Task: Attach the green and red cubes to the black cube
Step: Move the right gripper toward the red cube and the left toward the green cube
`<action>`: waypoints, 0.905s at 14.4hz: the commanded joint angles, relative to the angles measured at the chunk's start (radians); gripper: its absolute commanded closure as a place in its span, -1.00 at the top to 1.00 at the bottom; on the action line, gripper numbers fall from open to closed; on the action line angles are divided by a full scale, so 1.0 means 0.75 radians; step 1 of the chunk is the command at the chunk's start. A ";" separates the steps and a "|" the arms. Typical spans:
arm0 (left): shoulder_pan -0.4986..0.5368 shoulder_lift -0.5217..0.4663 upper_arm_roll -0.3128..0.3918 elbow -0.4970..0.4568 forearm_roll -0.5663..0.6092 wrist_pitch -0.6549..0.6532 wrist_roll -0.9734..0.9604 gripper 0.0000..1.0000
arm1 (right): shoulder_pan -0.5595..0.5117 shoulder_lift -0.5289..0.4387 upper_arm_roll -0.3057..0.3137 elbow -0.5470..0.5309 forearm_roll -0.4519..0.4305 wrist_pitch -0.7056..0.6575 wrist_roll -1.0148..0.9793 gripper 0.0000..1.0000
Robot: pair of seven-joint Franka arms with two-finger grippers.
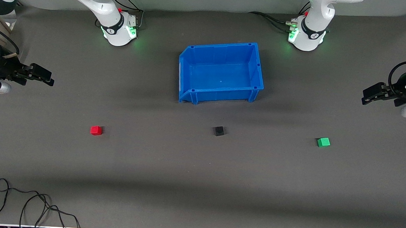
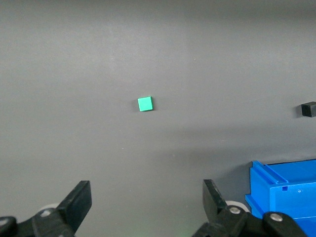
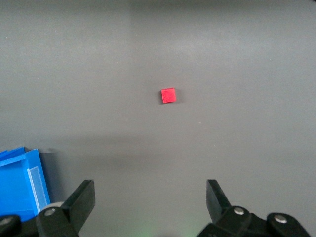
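Observation:
The red cube (image 1: 96, 130) lies on the mat toward the right arm's end; it also shows in the right wrist view (image 3: 168, 95). The black cube (image 1: 219, 131) sits mid-table, nearer the front camera than the blue bin; the left wrist view shows it too (image 2: 308, 109). The green cube (image 1: 323, 142) lies toward the left arm's end and shows in the left wrist view (image 2: 145, 103). My left gripper (image 1: 365, 96) (image 2: 146, 197) is open and empty, up over the mat at its end. My right gripper (image 1: 49, 78) (image 3: 149, 197) is open and empty, up over its end.
A blue bin (image 1: 221, 72), empty, stands mid-table between the two arm bases; its corner shows in both wrist views (image 2: 284, 197) (image 3: 22, 182). Loose black cables (image 1: 28, 202) lie at the mat's near corner on the right arm's end.

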 commanded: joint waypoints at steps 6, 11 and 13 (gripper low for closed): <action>0.006 -0.024 -0.007 -0.004 0.008 -0.014 0.011 1.00 | 0.012 0.001 -0.009 0.024 -0.030 -0.015 -0.009 1.00; 0.014 -0.013 0.016 0.045 -0.014 -0.122 -0.233 1.00 | 0.012 -0.005 -0.027 -0.006 -0.024 -0.011 -0.009 1.00; 0.040 -0.013 0.030 0.045 -0.025 -0.120 -0.516 1.00 | 0.010 0.005 -0.033 -0.008 -0.032 0.001 -0.019 1.00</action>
